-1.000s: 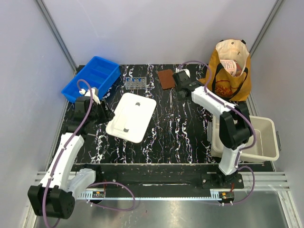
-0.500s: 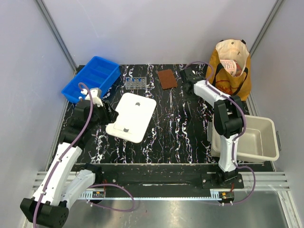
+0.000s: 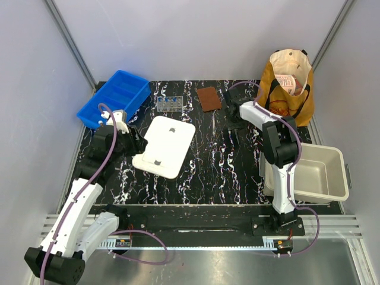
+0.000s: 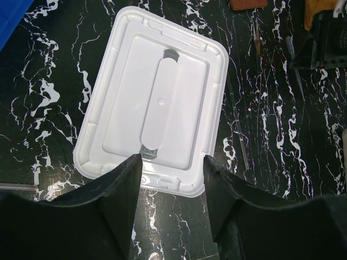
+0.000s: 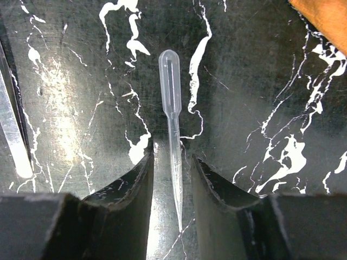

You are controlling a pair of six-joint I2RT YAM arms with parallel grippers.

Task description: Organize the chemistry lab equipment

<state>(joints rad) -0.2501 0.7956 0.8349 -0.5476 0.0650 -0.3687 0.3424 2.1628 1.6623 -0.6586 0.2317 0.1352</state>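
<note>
In the right wrist view, the picture's left edge cuts off a flat metal tool (image 5: 13, 135), and the top right corner shows only a sliver of the tan bag (image 5: 325, 13). In the left wrist view, the fingers of the left gripper (image 4: 172, 162) cover part of the near rim of the white lid (image 4: 157, 97); the blue bin (image 4: 10, 12) and brown pad (image 4: 246, 3) are cropped at the top edge. In the top view, the contents of the tube rack (image 3: 168, 104) are too small for us to count
</note>
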